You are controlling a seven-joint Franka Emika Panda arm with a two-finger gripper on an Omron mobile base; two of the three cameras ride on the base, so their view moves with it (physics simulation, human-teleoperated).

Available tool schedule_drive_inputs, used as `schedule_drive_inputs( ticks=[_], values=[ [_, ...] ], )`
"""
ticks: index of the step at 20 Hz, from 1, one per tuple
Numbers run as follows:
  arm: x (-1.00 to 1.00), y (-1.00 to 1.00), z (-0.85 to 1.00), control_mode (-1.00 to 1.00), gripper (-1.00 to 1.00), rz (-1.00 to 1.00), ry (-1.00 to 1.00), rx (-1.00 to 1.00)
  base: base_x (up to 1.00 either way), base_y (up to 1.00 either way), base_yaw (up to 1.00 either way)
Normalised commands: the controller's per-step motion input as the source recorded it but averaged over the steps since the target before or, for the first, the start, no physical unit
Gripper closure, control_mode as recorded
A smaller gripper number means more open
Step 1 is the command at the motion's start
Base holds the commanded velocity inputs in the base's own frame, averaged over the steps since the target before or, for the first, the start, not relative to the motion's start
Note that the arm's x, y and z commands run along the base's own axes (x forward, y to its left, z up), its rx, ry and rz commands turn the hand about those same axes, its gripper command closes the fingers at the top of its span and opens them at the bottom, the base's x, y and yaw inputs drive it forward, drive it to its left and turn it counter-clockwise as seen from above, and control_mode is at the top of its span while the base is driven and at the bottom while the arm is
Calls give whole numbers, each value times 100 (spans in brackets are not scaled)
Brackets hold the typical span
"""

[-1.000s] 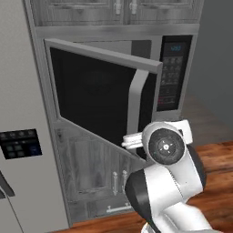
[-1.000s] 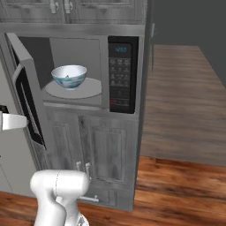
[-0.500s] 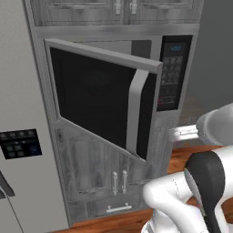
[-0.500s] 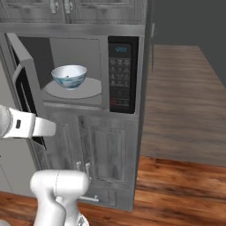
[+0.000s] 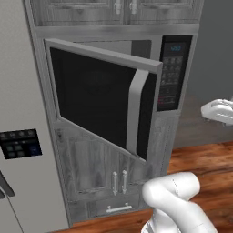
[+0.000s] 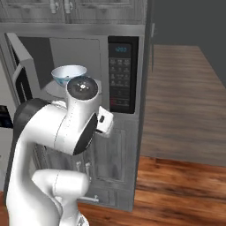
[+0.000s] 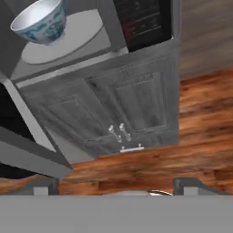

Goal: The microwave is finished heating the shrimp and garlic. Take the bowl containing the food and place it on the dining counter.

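The microwave (image 6: 121,75) stands with its black glass door (image 5: 98,100) swung wide open to the left. Inside, the white bowl (image 7: 41,20) with the blue pattern rests on the grey turntable plate (image 7: 75,38); in the right base view the bowl (image 6: 66,73) peeks out behind my arm. Whatever shrimp and garlic it holds is hidden by its wall. My gripper (image 7: 116,186) is open, fingertips (image 7: 45,186) far apart with nothing between them, well below and short of the bowl. The dining counter is out of view.
Grey cabinet doors (image 7: 123,109) with small handles sit under the microwave, above a wooden floor (image 7: 200,118). A grey fridge with a button panel (image 5: 18,143) stands to the left. My bulky white arm (image 6: 57,128) rises in front of the oven opening.
My arm has swung from the left, past the open door, across to the front of the microwave. The door, bowl and base views have stayed put.
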Motion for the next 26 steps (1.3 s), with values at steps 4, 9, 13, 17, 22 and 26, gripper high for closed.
schedule_drive_inputs(
  ticks=[4,9,13,17,22,26],
  values=[
    [100,-7,-51,-100,-100,3,23,51,0,0,0],
    [99,60,-6,-100,-100,0,24,47,0,0,0],
    [63,92,0,-100,-100,0,21,33,0,0,0],
    [12,100,0,-100,-100,0,17,22,0,0,0],
    [-19,100,0,-100,-100,3,7,16,0,0,0],
    [-62,100,0,-100,-100,9,0,9,0,0,0]
  ],
)
